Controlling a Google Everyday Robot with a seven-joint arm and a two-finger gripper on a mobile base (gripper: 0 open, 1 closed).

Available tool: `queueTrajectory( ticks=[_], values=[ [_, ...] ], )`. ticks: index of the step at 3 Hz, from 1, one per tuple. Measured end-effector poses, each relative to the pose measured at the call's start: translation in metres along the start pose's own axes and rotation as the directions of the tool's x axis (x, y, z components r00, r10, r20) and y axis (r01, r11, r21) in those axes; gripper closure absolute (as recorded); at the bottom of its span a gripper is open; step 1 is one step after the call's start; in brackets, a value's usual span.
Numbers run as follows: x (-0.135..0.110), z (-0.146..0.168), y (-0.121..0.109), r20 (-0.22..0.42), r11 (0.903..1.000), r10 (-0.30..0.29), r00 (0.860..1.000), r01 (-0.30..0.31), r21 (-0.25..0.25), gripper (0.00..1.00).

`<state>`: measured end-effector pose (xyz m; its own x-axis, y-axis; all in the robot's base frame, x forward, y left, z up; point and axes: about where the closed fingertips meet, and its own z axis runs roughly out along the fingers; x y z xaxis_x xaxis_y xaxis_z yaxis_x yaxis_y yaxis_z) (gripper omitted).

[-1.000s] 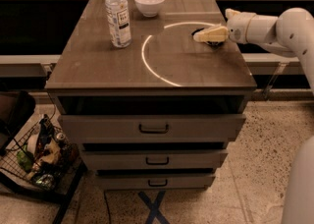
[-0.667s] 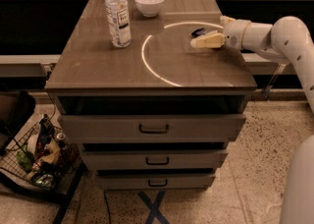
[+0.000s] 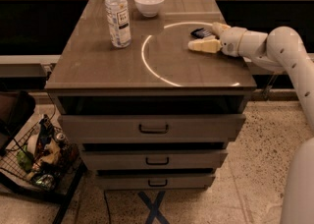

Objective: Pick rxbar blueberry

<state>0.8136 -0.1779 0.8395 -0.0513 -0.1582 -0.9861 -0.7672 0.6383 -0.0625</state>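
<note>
The rxbar blueberry [image 3: 199, 32] is a small dark navy bar lying flat on the right rear part of the cabinet top [image 3: 98, 66]. My gripper [image 3: 203, 38] reaches in from the right, low over the top. It is open. Its near cream finger [image 3: 203, 46] lies just in front of the bar and the far finger [image 3: 219, 26] sits at the bar's right end. The bar's right part is hidden by the gripper.
A clear water bottle [image 3: 117, 14] stands at the rear left and a white bowl [image 3: 149, 3] behind it at the rear middle. A bright light ring [image 3: 147, 63] marks the top. Drawers [image 3: 153, 128] are below, and a wire basket [image 3: 34, 156] of items stands on the floor at left.
My gripper has moved left along the right rear of the top. The dark bar now shows between its fingers, where before it showed beside and under the fingertips.
</note>
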Motion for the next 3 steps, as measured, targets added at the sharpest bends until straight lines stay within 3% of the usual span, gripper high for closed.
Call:
queueTrajectory(
  ticks=[3],
  values=[
    [-0.0039, 0.0035, 0.0047, 0.022, 0.9999, 0.015, 1.0, -0.015, -0.002, 0.88]
  ],
)
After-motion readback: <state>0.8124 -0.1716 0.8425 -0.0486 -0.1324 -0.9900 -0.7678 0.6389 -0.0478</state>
